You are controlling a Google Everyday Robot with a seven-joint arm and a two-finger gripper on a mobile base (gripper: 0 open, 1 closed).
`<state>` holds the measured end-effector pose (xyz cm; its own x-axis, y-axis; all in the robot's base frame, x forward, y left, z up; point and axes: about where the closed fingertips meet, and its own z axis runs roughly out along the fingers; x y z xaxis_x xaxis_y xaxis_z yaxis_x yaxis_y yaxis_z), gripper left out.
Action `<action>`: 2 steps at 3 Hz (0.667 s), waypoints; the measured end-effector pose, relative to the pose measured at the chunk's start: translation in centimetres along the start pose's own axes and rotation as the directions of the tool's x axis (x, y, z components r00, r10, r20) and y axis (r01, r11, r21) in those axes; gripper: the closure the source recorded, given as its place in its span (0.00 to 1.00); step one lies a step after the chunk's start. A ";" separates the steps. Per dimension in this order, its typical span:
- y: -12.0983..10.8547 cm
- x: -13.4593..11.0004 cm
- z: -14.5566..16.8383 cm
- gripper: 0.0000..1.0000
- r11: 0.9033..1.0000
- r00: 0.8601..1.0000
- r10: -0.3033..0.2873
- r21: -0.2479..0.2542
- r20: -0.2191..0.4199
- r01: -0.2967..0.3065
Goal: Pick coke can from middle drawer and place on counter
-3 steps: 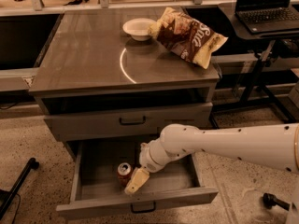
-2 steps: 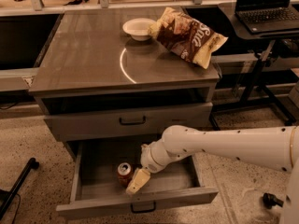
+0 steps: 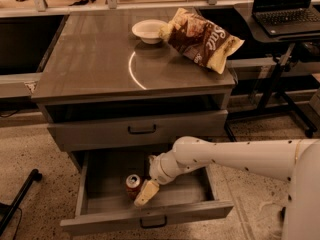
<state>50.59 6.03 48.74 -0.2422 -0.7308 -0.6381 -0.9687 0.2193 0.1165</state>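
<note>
The middle drawer [image 3: 100, 209] is pulled open below the cabinet. The coke can [image 3: 132, 183], red with a silver top, stands upright inside it, left of centre. My gripper [image 3: 142, 194] reaches down into the drawer on the white arm [image 3: 235, 156] from the right. One pale finger [image 3: 146, 192] sits right beside the can on its right, touching or nearly so. The counter [image 3: 95, 64] is the glossy top of the cabinet, with a thin bright arc of light on it.
A white bowl [image 3: 149, 31] and a brown chip bag [image 3: 202, 39] lie at the back right of the counter. The upper drawer front [image 3: 141, 129] is shut. A dark desk with a laptop [image 3: 287, 6] stands at right. A black stand leg [image 3: 17, 204] is at lower left.
The gripper has stayed in the drawer beside the can, shifting only slightly. The can has not moved.
</note>
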 end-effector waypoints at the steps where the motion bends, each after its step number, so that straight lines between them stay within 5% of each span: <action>1: -1.2 0.4 1.9 0.00 1.000 1.000 -0.015 -0.006 -0.005 0.015; 2: -2.2 0.6 3.6 0.00 1.000 1.000 -0.023 -0.019 0.002 0.023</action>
<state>52.74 7.48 45.36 -0.2199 -0.7343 -0.6423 -0.9748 0.1904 0.1161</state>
